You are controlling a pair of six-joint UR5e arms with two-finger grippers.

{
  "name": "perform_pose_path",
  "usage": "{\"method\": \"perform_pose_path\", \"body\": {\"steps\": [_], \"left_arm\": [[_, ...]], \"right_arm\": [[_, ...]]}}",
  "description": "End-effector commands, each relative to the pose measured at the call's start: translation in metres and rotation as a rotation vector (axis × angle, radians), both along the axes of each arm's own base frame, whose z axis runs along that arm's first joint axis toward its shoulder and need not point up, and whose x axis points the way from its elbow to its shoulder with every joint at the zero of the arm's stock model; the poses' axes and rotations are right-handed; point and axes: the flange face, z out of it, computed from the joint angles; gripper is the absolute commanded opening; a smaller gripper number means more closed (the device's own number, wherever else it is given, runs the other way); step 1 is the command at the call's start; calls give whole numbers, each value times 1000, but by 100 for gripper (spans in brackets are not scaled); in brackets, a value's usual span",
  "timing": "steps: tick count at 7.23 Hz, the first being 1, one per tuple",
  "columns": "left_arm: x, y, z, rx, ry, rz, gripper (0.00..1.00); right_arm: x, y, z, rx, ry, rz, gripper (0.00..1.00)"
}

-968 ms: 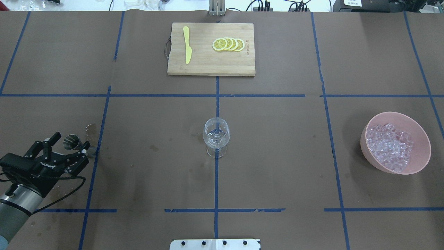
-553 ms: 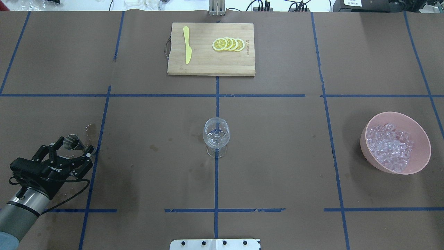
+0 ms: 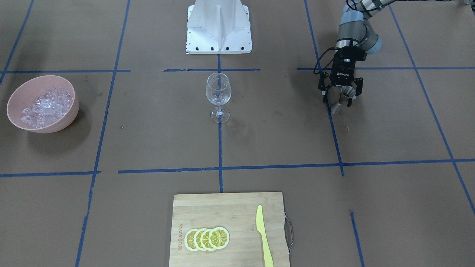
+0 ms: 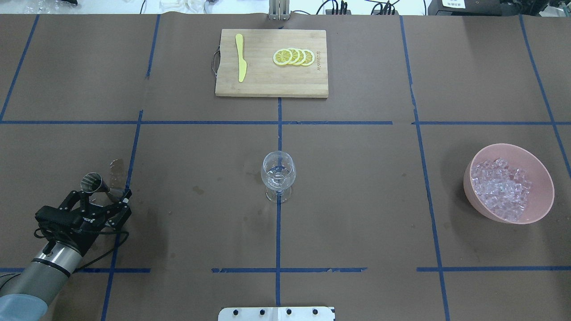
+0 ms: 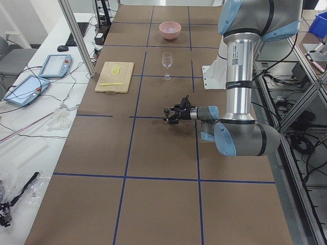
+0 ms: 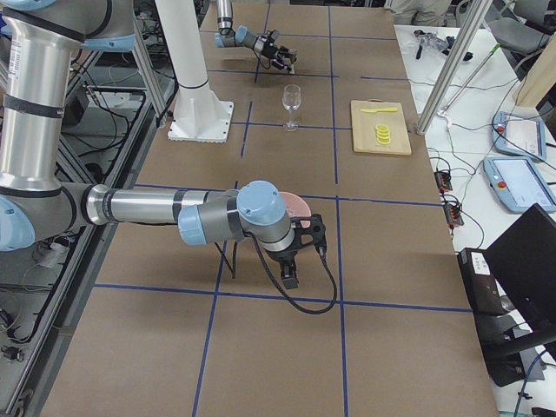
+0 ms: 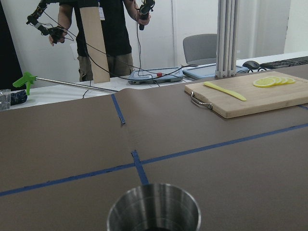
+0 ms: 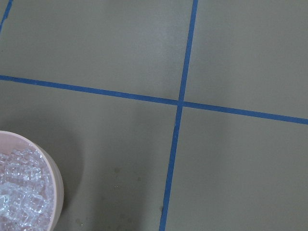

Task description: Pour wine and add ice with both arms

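Observation:
A clear stemmed glass (image 4: 278,171) stands at the table's centre; whether there is wine in its bowl is too faint to tell. At the front left, a steel jigger (image 4: 91,182) stands upright on the paper. My left gripper (image 4: 101,195) is open and low, one finger on each side of the jigger and clear of it. In the left wrist view the jigger's rim (image 7: 154,209) fills the bottom centre. The ice (image 4: 502,187) lies heaped in a pink bowl (image 4: 468,189) at the right. My right gripper (image 6: 291,274) hangs just beside that bowl; it is open.
A wooden cutting board (image 4: 263,84) at the far centre carries lemon slices (image 4: 294,57) and a yellow knife (image 4: 241,58). A damp stain (image 4: 117,169) marks the paper by the jigger. The white pedestal base (image 3: 219,26) stands in front of the glass. A person stands beyond the table's far edge.
My left gripper has come down towards the table, still open. The jigger has stayed where it stands. Glass and bowl are unmoved.

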Motion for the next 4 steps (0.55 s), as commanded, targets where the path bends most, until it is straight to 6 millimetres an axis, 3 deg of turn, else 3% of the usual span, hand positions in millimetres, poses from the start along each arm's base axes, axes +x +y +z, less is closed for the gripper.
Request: {"method": "perform_pose_path", "body": {"steps": [1,4], "left_arm": [[0,0,1,-5,15,-2,74],[-14,-1,6,2,52,-20,74]], "right_arm": [[0,-2,-2,4,1,0,100],[0,-3,-3,8,1,-1,100]]}}
